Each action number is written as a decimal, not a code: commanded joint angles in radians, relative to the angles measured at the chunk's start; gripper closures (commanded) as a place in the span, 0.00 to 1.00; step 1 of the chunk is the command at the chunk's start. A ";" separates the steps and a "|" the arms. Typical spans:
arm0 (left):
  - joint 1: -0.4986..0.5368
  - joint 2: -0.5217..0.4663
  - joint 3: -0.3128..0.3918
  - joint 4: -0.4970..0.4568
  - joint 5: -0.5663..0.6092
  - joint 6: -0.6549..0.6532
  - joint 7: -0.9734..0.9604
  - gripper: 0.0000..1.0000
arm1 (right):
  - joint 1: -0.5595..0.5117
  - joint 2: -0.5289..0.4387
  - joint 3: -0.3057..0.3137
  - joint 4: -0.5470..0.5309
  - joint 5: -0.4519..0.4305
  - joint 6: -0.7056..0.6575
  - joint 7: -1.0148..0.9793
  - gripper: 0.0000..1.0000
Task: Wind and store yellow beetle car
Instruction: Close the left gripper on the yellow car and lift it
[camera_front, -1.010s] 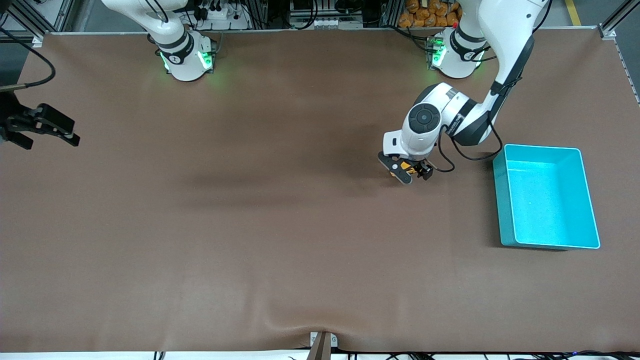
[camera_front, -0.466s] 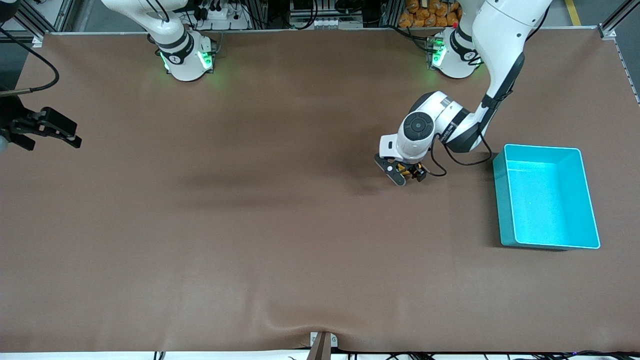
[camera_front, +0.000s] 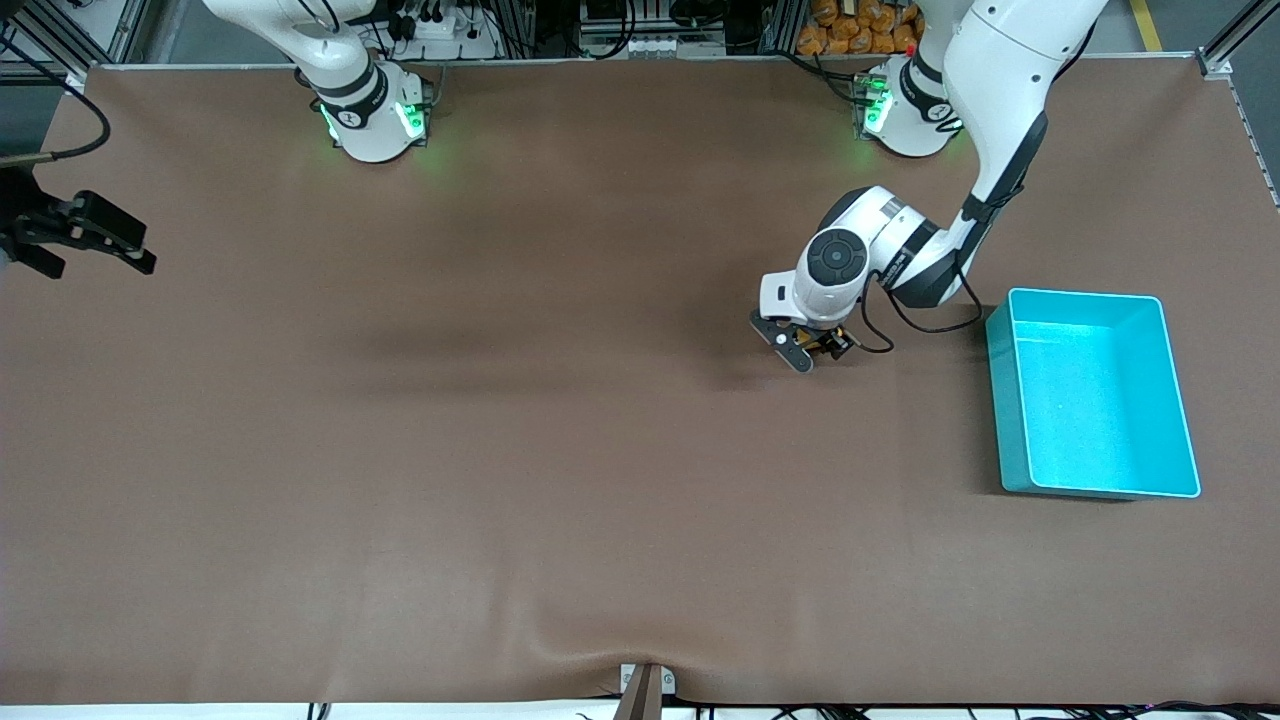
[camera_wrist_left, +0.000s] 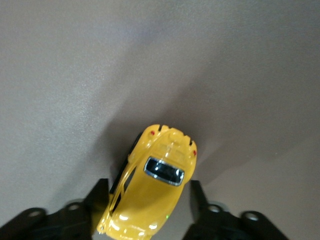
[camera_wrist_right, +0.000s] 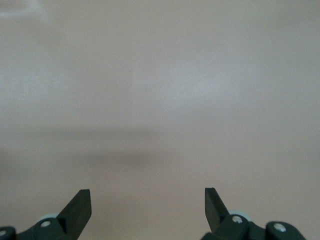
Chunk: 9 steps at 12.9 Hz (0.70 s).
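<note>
1. Since a second ago my left gripper (camera_front: 812, 349) has dropped closer to the table (camera_front: 500, 450) and drifted slightly toward the right arm's end; less of the yellow beetle car (camera_front: 822, 343) is showing under the wrist now. My right gripper (camera_front: 85, 240) has shifted a little toward the base edge of the table.
2. I'm closing the left gripper around the car, low down, likely so its wheels can drag on the table surface for winding. Wheel contact: can't tell from here.
3. The car is sitting roughly mid-depth on the table, toward the left arm's end, well apart from the turquoise bin (camera_front: 1010, 400) near that end edge. The bin is empty, so storing isn't done.
4. Left gripper: fingers (camera_wrist_left: 100, 195) are closing narrowly on the car's (camera_wrist_left: 150, 190) flanks, nose pointing toward the wrist.
5. Right gripper (camera_wrist_right: 147, 207): spread wide, gripping nothing, waiting over the right arm's end edge.
</note>
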 joint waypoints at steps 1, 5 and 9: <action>0.007 0.011 -0.002 -0.001 0.032 0.005 -0.058 1.00 | -0.015 -0.029 0.007 -0.033 -0.008 0.010 -0.011 0.00; 0.032 -0.024 0.003 0.020 0.030 -0.012 -0.157 1.00 | -0.012 -0.023 0.007 -0.028 -0.008 0.014 -0.009 0.00; 0.099 -0.079 0.001 0.165 0.014 -0.207 -0.271 1.00 | -0.014 -0.023 0.007 -0.028 -0.008 0.014 -0.009 0.00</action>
